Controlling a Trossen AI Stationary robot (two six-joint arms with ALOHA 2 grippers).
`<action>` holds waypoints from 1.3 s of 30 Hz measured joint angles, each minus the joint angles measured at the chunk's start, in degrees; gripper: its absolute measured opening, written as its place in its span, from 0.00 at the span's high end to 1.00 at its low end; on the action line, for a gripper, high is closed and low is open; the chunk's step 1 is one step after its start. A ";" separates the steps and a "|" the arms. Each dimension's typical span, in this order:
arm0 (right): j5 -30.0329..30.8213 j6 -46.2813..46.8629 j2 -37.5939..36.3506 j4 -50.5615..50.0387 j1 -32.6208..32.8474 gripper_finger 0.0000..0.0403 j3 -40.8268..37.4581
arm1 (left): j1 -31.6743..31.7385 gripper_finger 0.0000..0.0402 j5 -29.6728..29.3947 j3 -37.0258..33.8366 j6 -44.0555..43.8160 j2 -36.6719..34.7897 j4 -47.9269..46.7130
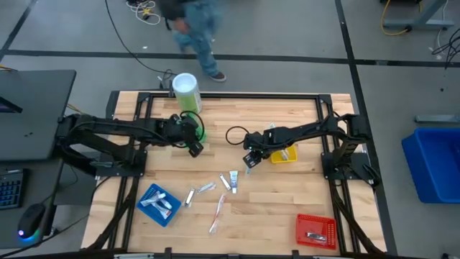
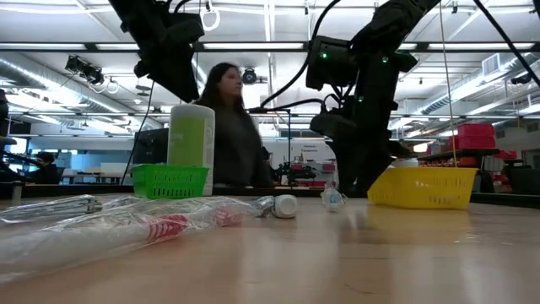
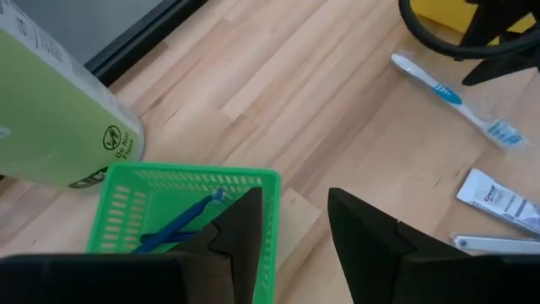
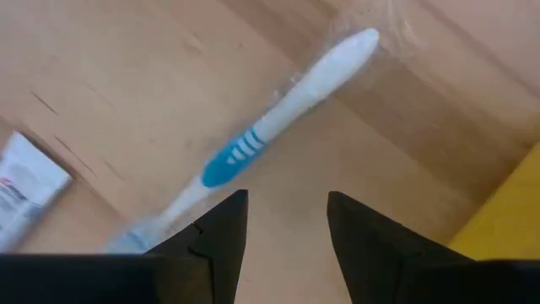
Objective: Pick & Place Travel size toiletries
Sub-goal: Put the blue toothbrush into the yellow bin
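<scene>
A wrapped toothbrush lies closest to the low camera, blurred in clear film, its far end lost behind a white cap (image 2: 285, 205); the right fingers (image 4: 287, 236) stand parted and empty just above a white-and-blue toothbrush (image 4: 270, 135) flat on the counter (image 1: 287, 208), its bristle end hidden under the left-hand finger; a small white tube (image 4: 25, 190) is cut off at the picture's edge — only a corner shows. The yellow tray (image 1: 284, 155) sits just beside that gripper. Across the counter, the left fingers (image 3: 291, 245) are open too, holding nothing, hovering over the rim of the green tray (image 3: 181, 181), where a blue razor (image 3: 181, 224) lies partly hidden behind a finger; the green canister (image 1: 187, 93) stands just beside it.
</scene>
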 joint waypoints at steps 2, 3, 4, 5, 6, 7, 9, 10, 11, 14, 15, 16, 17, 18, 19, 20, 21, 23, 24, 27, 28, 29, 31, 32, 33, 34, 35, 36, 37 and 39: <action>0.03 2.10 -0.26 0.54 0.07 0.58 0.00 | 0.04 0.64 -0.01 0.00 0.00 0.00 -0.15; 0.06 3.51 -0.40 1.24 0.05 0.58 0.00 | 0.04 0.64 -0.01 0.00 0.15 0.00 -0.06; 0.06 4.64 -0.44 2.47 -0.04 0.58 0.02 | 0.04 0.64 -0.01 0.00 0.41 0.00 -0.06; 0.04 5.31 -0.44 3.20 -0.21 0.58 0.02 | 0.04 0.64 0.02 0.00 0.47 0.01 -0.10; 0.04 5.50 -0.44 3.41 -0.43 0.57 0.02 | 0.04 0.64 0.02 0.00 0.43 0.00 -0.08; 0.08 5.62 -0.44 3.84 -0.75 0.57 0.02 | 0.03 0.64 0.01 0.00 0.42 0.00 -0.08; 0.52 6.59 -0.18 4.76 -1.39 0.56 0.02 | 0.02 0.64 0.01 0.00 0.39 0.02 -0.08; 0.75 7.61 -0.08 4.73 -1.62 0.56 0.02 | 0.02 0.64 0.01 0.00 0.39 0.02 -0.06; 1.24 8.65 0.04 4.74 -1.83 0.56 0.02 | 0.02 0.64 0.01 0.00 0.37 0.02 -0.08; 1.67 10.02 0.90 6.24 -1.89 0.56 0.02 | 0.02 0.64 0.01 0.00 0.37 0.01 -0.07; 1.71 10.34 1.26 6.64 -1.87 0.56 0.00 | 0.02 0.64 0.01 0.00 0.40 0.02 -0.12; 1.56 10.45 1.70 7.94 -1.85 0.57 0.00 | 0.02 0.64 0.01 0.00 0.53 0.00 -0.08; 1.22 10.58 2.13 8.48 -1.85 0.57 0.00 | 0.02 0.64 0.01 0.00 0.79 0.02 -0.04; 1.15 10.60 2.60 8.59 -1.85 0.58 0.00 | 0.02 0.64 0.01 0.00 1.07 0.00 -0.05; 1.13 10.60 3.11 9.61 -1.87 0.59 0.00 | 0.02 0.64 0.00 0.00 1.15 0.02 -0.02; 1.15 10.57 3.67 10.35 -1.87 0.59 0.00 | 0.02 0.64 0.01 0.00 1.18 0.02 -0.04; 1.15 10.51 4.09 10.62 -1.87 0.60 0.02 | 0.02 0.64 0.01 0.00 1.20 0.02 -0.06; 1.21 9.27 4.52 10.86 -1.87 0.62 0.09 | 0.02 0.64 0.01 0.00 1.39 0.02 0.00; 1.46 8.38 4.69 10.81 -1.85 0.63 0.12 | 0.02 0.64 0.04 0.00 1.83 0.02 -0.12; 1.67 5.15 4.78 10.52 -1.73 0.68 0.15 | -0.13 0.64 0.42 0.00 5.55 0.02 -0.08; 1.66 4.31 4.79 10.42 -1.63 0.71 0.15 | -0.31 0.64 0.76 0.00 6.55 0.02 -0.06; 1.69 3.71 4.80 10.35 -1.55 0.74 0.15 | -0.42 0.64 1.05 0.00 7.30 0.02 0.05; 1.75 2.35 4.84 10.28 -1.50 0.80 0.13 | -0.67 0.64 2.12 0.00 8.70 0.02 -0.02; 1.75 1.55 4.86 10.22 -1.50 0.83 0.13 | -0.91 0.64 2.51 0.00 9.22 0.02 0.01; 1.76 0.90 4.87 10.12 -1.51 0.85 0.12 | -1.09 0.64 2.75 0.00 9.30 0.02 0.01; 1.76 0.03 4.79 9.93 -1.52 0.88 0.11 | -1.30 0.64 2.99 0.00 9.30 0.02 0.03; 1.66 -0.89 4.45 9.62 -1.52 0.90 0.05 | -1.60 0.64 3.09 0.00 9.12 0.02 0.05; 1.55 -1.86 4.24 9.35 -1.52 0.91 0.02 | -1.83 0.64 3.07 0.00 8.55 0.02 0.05; 1.27 -2.88 3.74 9.00 -1.52 0.92 -0.03 | -2.06 0.64 3.09 -0.02 8.06 0.02 0.19; 0.43 -4.70 1.97 7.56 -1.36 0.94 -0.15 | -2.55 0.64 3.07 -0.81 7.25 0.02 1.53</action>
